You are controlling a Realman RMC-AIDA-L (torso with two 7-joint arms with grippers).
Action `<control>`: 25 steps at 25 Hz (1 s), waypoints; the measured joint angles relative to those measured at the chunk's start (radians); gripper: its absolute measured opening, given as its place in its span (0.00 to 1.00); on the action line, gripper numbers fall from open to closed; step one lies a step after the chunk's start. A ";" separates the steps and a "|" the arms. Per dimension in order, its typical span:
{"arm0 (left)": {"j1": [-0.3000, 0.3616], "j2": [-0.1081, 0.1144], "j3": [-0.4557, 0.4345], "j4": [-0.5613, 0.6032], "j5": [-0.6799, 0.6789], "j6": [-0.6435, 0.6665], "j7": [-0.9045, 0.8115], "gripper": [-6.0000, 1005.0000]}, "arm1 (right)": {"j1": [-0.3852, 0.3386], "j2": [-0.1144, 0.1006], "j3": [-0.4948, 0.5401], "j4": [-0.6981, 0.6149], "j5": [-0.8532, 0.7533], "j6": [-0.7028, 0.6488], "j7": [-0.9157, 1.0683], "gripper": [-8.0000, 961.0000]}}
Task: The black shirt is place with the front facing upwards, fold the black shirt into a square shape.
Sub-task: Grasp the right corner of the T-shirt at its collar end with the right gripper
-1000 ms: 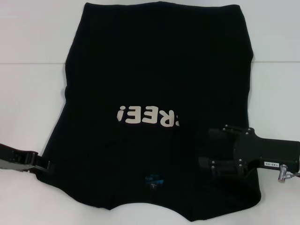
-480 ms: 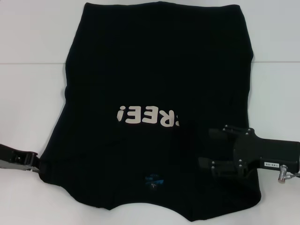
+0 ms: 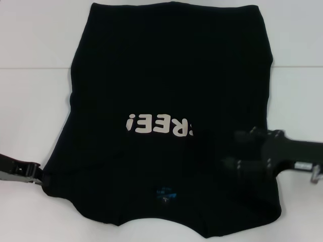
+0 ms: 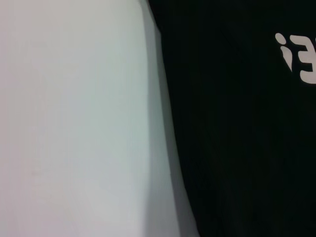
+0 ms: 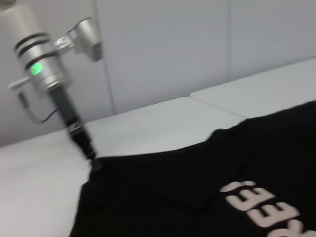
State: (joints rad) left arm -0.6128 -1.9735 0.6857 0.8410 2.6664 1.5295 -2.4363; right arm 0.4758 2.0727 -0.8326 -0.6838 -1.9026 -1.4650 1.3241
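The black shirt lies flat on the white table, front up. Its white letters read upside down from my side, and the blue neck label is near the front edge. A flap from the shirt's right side lies folded over the first letter. My right gripper hovers open over the shirt's right part, its shape smeared by motion. My left gripper sits at the shirt's left front corner; the right wrist view shows the left gripper touching that corner. The left wrist view shows the shirt edge.
White table surface shows on both sides of the shirt and beyond its far hem. A seam in the table runs across at the back. A pale wall stands behind the table in the right wrist view.
My right gripper has barely moved, leaving the folded flap on the shirt. My left gripper has closed and risen a little.
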 joint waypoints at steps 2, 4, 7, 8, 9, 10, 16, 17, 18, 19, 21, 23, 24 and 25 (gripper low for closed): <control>-0.004 0.002 0.000 0.000 -0.001 0.011 0.000 0.02 | 0.004 -0.023 0.008 -0.047 -0.015 -0.016 0.144 0.95; -0.007 0.004 0.000 0.001 -0.003 0.019 0.002 0.02 | 0.021 -0.070 0.009 -0.098 -0.052 -0.041 0.342 0.95; -0.009 0.006 -0.001 0.001 -0.003 0.026 0.009 0.02 | 0.068 -0.144 0.010 -0.127 -0.129 -0.083 0.612 0.95; -0.010 0.007 -0.001 0.001 -0.003 0.030 0.013 0.02 | 0.087 -0.166 0.009 -0.126 -0.162 -0.102 0.697 0.95; -0.010 0.007 -0.002 0.001 -0.003 0.032 0.016 0.02 | 0.108 -0.186 0.009 -0.126 -0.200 -0.123 0.765 0.95; -0.011 0.007 -0.003 0.001 -0.003 0.033 0.017 0.02 | 0.127 -0.200 0.010 -0.127 -0.242 -0.143 0.834 0.95; -0.016 0.012 0.000 -0.005 -0.004 0.034 0.018 0.02 | 0.282 -0.189 0.030 -0.165 -0.651 -0.248 1.129 0.95; -0.016 0.012 0.000 -0.005 -0.003 0.034 0.018 0.02 | 0.308 -0.182 0.027 -0.164 -0.702 -0.260 1.144 0.95; -0.017 0.013 -0.001 -0.005 -0.003 0.034 0.018 0.02 | 0.330 -0.173 0.022 -0.163 -0.747 -0.270 1.154 0.95; -0.017 0.013 -0.002 -0.005 -0.003 0.034 0.018 0.02 | 0.348 -0.165 0.015 -0.163 -0.780 -0.275 1.162 0.95; -0.019 0.013 -0.003 -0.006 -0.003 0.034 0.016 0.02 | 0.389 -0.149 -0.005 -0.164 -0.845 -0.279 1.175 0.95; -0.020 0.013 -0.003 -0.007 -0.003 0.034 0.016 0.02 | 0.425 -0.133 -0.034 -0.167 -0.887 -0.280 1.184 0.95; -0.020 0.013 -0.003 -0.008 -0.003 0.034 0.016 0.02 | 0.443 -0.123 -0.053 -0.168 -0.904 -0.281 1.187 0.95; -0.020 0.013 -0.003 -0.009 -0.003 0.034 0.016 0.02 | 0.455 -0.116 -0.070 -0.169 -0.911 -0.280 1.188 0.95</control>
State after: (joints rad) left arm -0.6327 -1.9603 0.6826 0.8316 2.6630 1.5632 -2.4206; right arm 0.9312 1.9567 -0.9031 -0.8528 -2.8136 -1.7455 2.5123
